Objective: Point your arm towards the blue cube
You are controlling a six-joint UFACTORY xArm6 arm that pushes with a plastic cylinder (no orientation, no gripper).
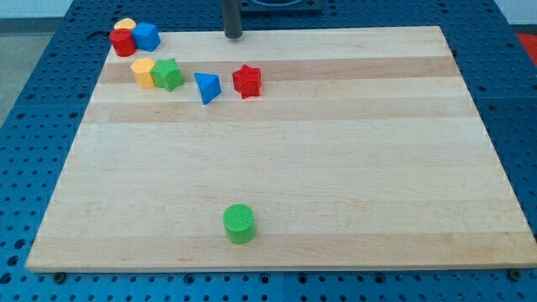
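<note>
The blue cube (147, 36) sits at the top left corner of the wooden board (336, 168), touching a red block (122, 42) with a yellow block (125, 24) just behind it. My tip (232, 36) rests at the board's top edge, well to the right of the blue cube and apart from every block. A blue triangular block (207, 87) lies below and left of the tip.
A yellow block (143, 72) and a green star block (168, 75) touch each other below the cube. A red star block (247, 81) sits right of the blue triangle. A green cylinder (240, 224) stands near the bottom edge.
</note>
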